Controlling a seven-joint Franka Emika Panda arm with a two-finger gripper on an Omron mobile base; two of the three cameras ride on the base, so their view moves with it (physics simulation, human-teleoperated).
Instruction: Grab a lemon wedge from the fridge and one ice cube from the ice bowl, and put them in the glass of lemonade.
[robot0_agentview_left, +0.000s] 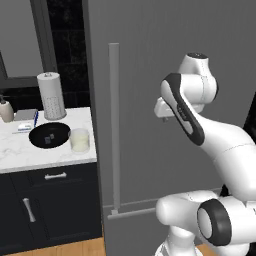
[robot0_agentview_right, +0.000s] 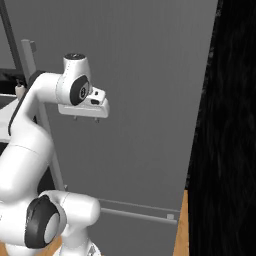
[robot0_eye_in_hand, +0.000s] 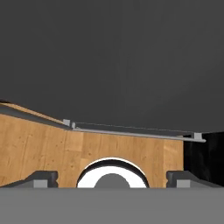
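Note:
The fridge (robot0_agentview_left: 150, 50) is a tall dark grey appliance with its door closed, so the lemon wedge is hidden. Its long vertical bar handle (robot0_agentview_left: 114, 125) runs down the door's left side. My gripper (robot0_agentview_left: 164, 118) hangs in front of the door, right of the handle, pointing down; it is open and holds nothing. In the hand view the fingertips (robot0_eye_in_hand: 43, 177) stand wide apart above the floor. On the marble counter (robot0_agentview_left: 20, 150) to the left, the black ice bowl (robot0_agentview_left: 49, 135) sits beside the glass of lemonade (robot0_agentview_left: 79, 139), touching or nearly so.
A white paper-towel roll (robot0_agentview_left: 51, 96) stands behind the bowl, with a soap bottle (robot0_agentview_left: 6, 110) and a flat book-like item (robot0_agentview_left: 26, 117) further left. A horizontal grey bar (robot0_eye_in_hand: 131, 132) crosses the fridge's lower part above the wooden floor (robot0_eye_in_hand: 43, 144). A black wall (robot0_agentview_right: 230, 125) rises at the right.

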